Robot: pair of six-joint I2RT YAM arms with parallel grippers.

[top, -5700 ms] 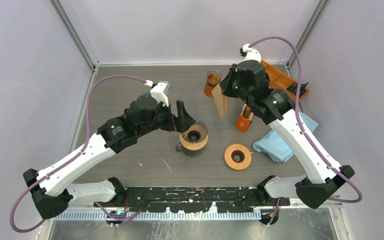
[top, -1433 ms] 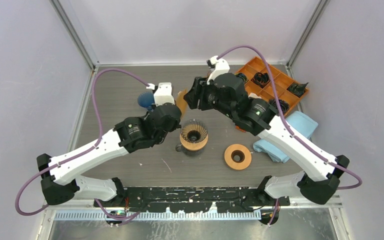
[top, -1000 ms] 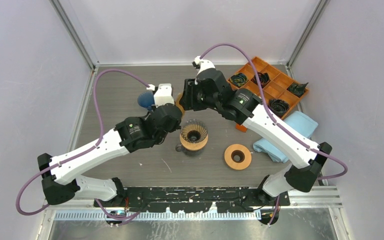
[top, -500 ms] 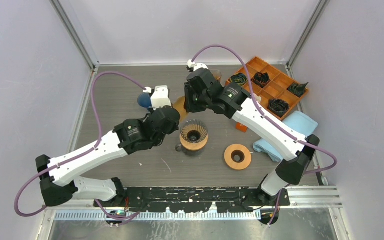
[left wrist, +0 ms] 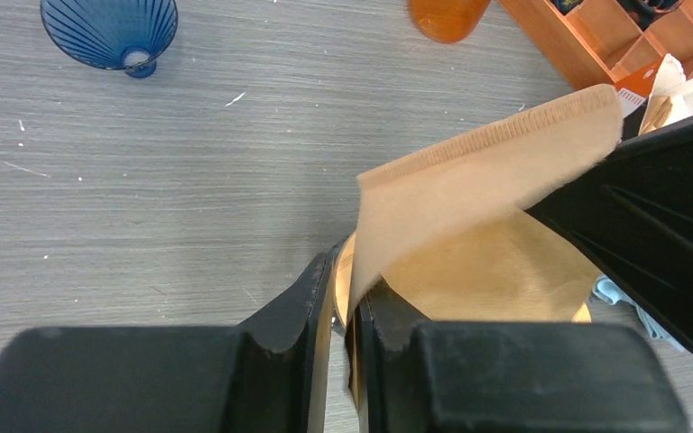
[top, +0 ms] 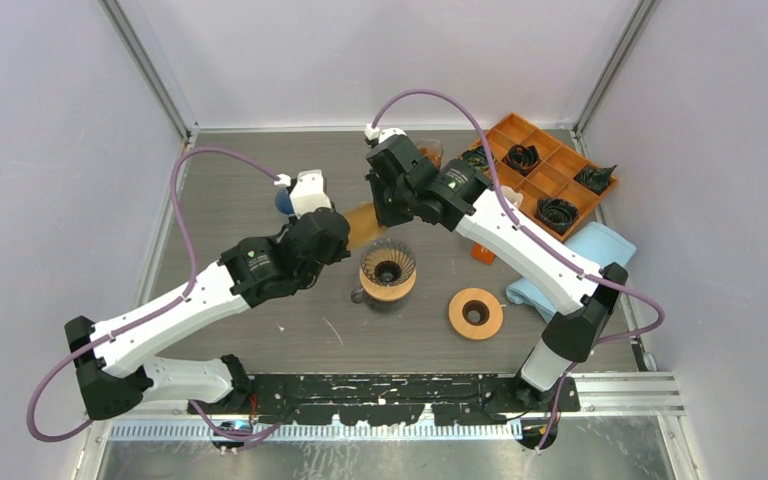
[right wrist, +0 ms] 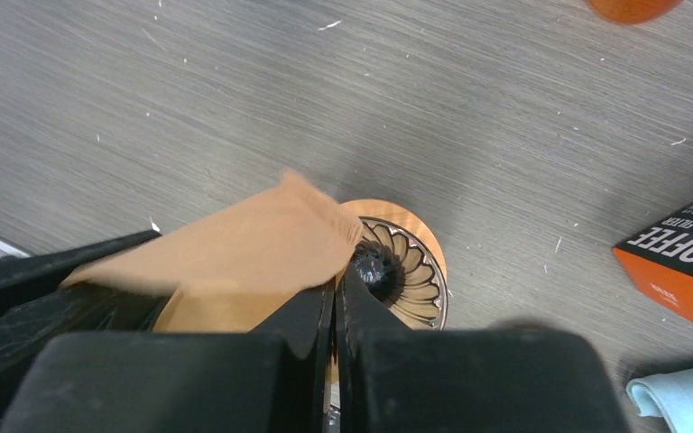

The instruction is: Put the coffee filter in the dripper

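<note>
Coffee filter [left wrist: 478,171] up off the bench [top: 260,180], and we see it pinched twice: left end effector [left wrist: 343,271] nearly closed on its lower edge, right end effector [right wrist: 336,287] clamped tight on a corner. It hangs just beside the dripper [top: 387,268], not yet inside.

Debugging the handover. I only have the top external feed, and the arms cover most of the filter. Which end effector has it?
Observer: Both do. In the left wrist view, the left end effector pinches one edge of the coffee filter.
Operator: And the right?
Observer: In the right wrist view, the right end effector is shut on another edge of it.
Operator: Is it flat or opened?
Observer: In the left wrist view it looks partly opened. The layer with the crimped seam stands off the layer below.
</note>
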